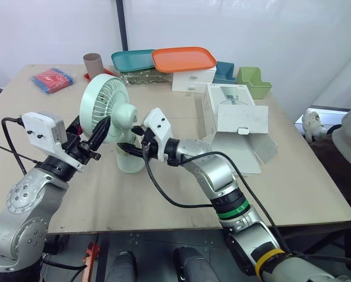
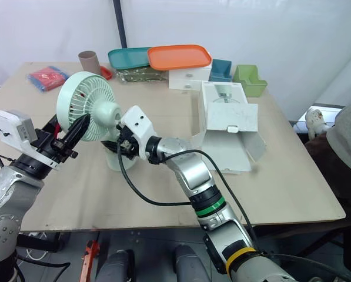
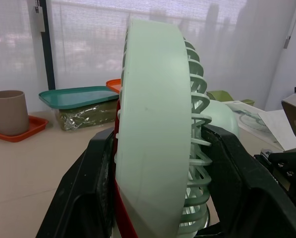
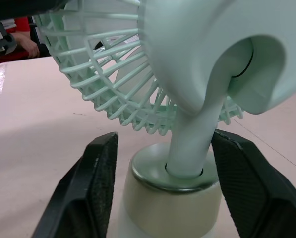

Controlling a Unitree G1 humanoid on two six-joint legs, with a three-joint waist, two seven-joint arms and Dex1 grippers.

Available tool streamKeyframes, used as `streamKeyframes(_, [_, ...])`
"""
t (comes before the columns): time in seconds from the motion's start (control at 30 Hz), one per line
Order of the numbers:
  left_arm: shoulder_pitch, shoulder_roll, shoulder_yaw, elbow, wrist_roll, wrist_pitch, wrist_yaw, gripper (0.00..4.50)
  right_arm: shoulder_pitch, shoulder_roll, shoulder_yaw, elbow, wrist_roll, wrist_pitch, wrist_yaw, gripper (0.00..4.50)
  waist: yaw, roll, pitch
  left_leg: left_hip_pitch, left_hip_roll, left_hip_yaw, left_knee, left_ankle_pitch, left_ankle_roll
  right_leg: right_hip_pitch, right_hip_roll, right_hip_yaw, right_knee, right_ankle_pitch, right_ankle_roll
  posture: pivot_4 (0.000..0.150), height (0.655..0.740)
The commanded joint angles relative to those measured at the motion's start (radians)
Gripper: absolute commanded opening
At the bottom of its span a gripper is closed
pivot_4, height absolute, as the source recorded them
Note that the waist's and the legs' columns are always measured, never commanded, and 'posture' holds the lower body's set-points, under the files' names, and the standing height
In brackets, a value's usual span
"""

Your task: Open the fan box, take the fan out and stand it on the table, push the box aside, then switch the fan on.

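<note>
Fan [image 1: 107,108]: upright on the table [image 1: 163,200], beside the opened box [image 1: 237,117].
My left gripper [image 3: 160,134]: clamped across its head.
My right gripper [image 4: 166,144]: spread wide around its base, not gripping.

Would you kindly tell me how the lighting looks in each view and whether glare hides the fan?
Left wrist view: the bright curtain backlights the fan, without glare. Right wrist view: mild sheen on the fan's base ring. Left eye view: soft even light, only faint shadows on the table.
</note>
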Motion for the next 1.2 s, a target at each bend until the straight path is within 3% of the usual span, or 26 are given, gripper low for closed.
streamKeyframes(0.03, [-0.013,0.0,0.03,-0.033,-0.006,-0.049,-0.019,2.12,-0.027,0.014,0.006,-0.018,-0.002,-0.003,-0.002,3.18,0.0,0.0,0.0,0.0,0.0,0.0,0.0,0.0,0.0,0.0,0.0,0.0,0.0,0.0,0.0,0.15,0.74])
streamKeyframes(0.27, [-0.004,-0.006,0.027,-0.031,0.0,-0.055,-0.03,2.12,-0.038,0.026,-0.002,0.002,-0.007,0.004,-0.015,3.18,0.0,0.0,0.0,0.0,0.0,0.0,0.0,0.0,0.0,0.0,0.0,0.0,0.0,0.0,0.0,0.15,0.74])
streamKeyframes(0.37, [0.003,-0.007,0.03,-0.031,0.001,-0.057,-0.036,2.12,-0.038,0.026,-0.006,0.004,-0.008,0.005,-0.022,2.46,0.0,0.0,0.0,0.0,0.0,0.0,0.0,0.0,0.0,0.0,0.0,0.0,0.0,0.0,0.0,0.15,0.74])
streamKeyframes(0.4, [0.004,-0.008,0.03,-0.03,0.002,-0.058,-0.038,2.12,-0.038,0.025,-0.006,0.005,-0.008,0.006,-0.022,1.9,0.0,0.0,0.0,0.0,0.0,0.0,0.0,0.0,0.0,0.0,0.0,0.0,0.0,0.0,0.0,0.15,0.74])
streamKeyframes(0.43, [0.007,-0.008,0.029,-0.03,0.004,-0.059,-0.041,2.12,-0.036,0.025,-0.004,0.006,-0.01,0.006,-0.024,1.74,0.0,0.0,0.0,0.0,0.0,0.0,0.0,0.0,0.0,0.0,0.0,0.0,0.0,0.0,0.0,0.15,0.74])
streamKeyframes(0.73, [0.009,-0.012,0.031,-0.028,0.008,-0.061,-0.05,2.12,-0.033,0.028,-0.003,0.006,-0.014,0.007,-0.023,1.74,0.0,0.0,0.0,0.0,0.0,0.0,0.0,0.0,0.0,0.0,0.0,0.0,0.0,0.0,0.0,0.15,0.74])
streamKeyframes(0.83, [0.013,-0.012,0.029,-0.027,0.012,-0.063,-0.054,2.12,-0.029,0.029,-0.001,0.003,-0.015,-0.002,-0.018,0.56,0.0,0.0,0.0,0.0,0.0,0.0,0.0,0.0,0.0,0.0,0.0,0.0,0.0,0.0,0.0,0.15,0.74])
streamKeyframes(0.87, [0.013,-0.012,0.029,-0.026,0.013,-0.064,-0.055,2.12,-0.028,0.03,0.0,0.001,-0.014,-0.004,-0.017,0.45,-0.001,0.0,0.0,-0.001,0.0,0.0,0.0,0.0,0.0,0.0,0.0,0.0,0.0,0.0,0.0,0.15,0.74])
streamKeyframes(1.2, [0.013,-0.015,0.03,-0.021,0.021,-0.069,-0.066,2.12,-0.026,0.029,0.004,0.003,-0.019,-0.024,-0.015,0.42,0.0,0.0,0.0,-0.001,0.0,-0.001,0.0,0.0,0.0,-0.001,0.0,0.0,0.0,0.0,0.0,0.15,0.74])
